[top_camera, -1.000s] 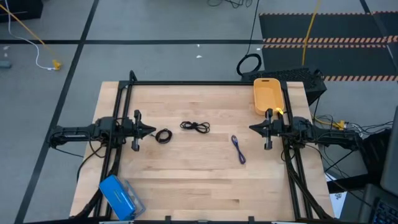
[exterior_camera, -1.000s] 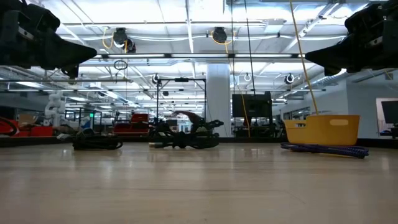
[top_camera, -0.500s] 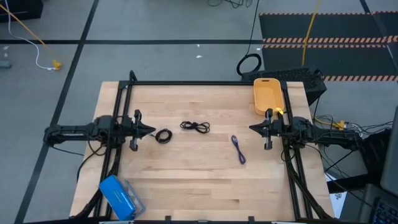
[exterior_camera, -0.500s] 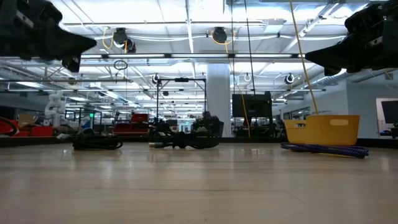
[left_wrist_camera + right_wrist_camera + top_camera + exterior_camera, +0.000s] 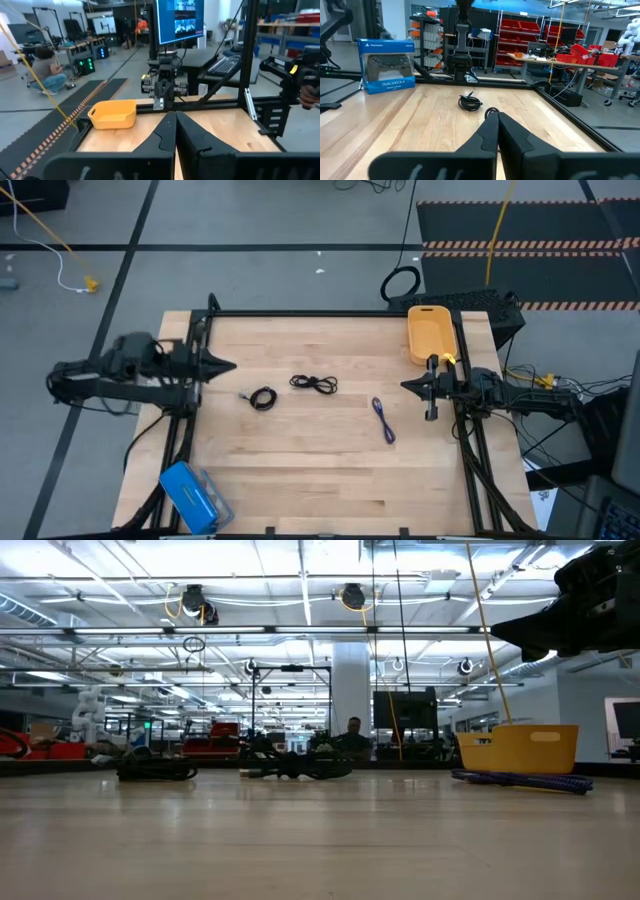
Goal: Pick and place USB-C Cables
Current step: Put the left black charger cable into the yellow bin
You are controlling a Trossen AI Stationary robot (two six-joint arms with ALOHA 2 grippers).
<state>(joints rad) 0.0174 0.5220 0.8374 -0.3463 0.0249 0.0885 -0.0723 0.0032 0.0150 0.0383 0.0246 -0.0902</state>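
Here the left gripper (image 5: 225, 365) hangs clenched and empty above the table's (image 5: 300, 470) left edge. Rightward on the wood lie a coiled black cable (image 5: 262, 399), a looser black cable (image 5: 314, 384) and a purple cable (image 5: 384, 420), well apart. The right gripper (image 5: 408, 386), also clenched on nothing, hovers just beside the yellow bin (image 5: 430, 333).

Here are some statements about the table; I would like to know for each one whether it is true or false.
1. The yellow bin holds a cable. False: it looks empty.
2. The purple cable lies on the table. True.
3. The left gripper grips the coiled black cable. False: its fingers are shut on nothing, and the coil lies apart from it.
4. The right gripper is shut. True.
5. The blue box sits beside the bin. False: it is at the opposite corner.
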